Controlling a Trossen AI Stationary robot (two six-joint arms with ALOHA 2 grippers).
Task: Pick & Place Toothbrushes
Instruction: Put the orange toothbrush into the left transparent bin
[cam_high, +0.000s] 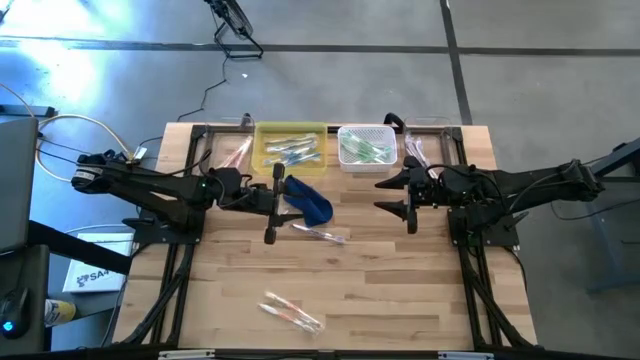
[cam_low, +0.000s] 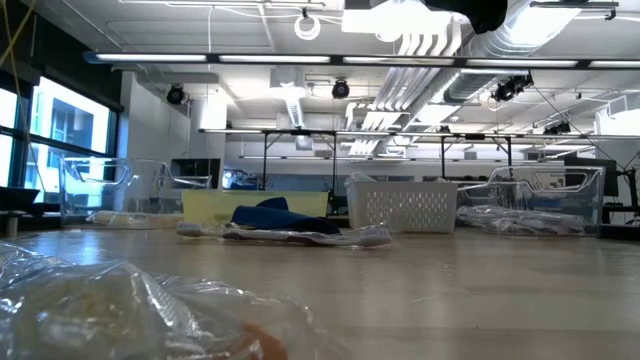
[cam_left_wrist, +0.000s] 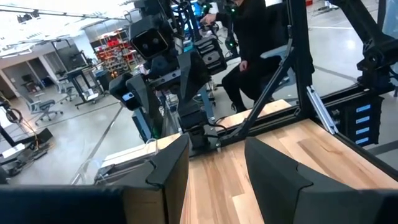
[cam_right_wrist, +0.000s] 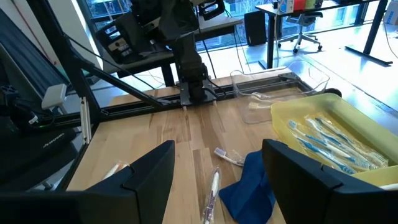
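Yellow tray (cam_high: 262, 132): blue toothbrushes (cam_high: 292, 152) sorted. White basket (cam_high: 344, 133): green ones. Worktop (cam_high: 400, 290): I count loose toothbrushes (cam_high: 318, 234) beside the blue pouch (cam_high: 308, 200), more near the front. Left hand (cam_high: 272, 205) part-open, right hand (cam_high: 408, 197) part-open, both empty.

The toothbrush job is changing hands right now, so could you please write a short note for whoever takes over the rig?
Left end effector: open, empty, raised beside the blue pouch.
Right end effector: open, empty, raised at mid-table.
Done: blue toothbrushes in the yellow tray, green ones in the white basket, pink ones in clear bins at the far corners.
Left: two wrapped toothbrushes by the pouch and a wrapped bundle near the front edge.
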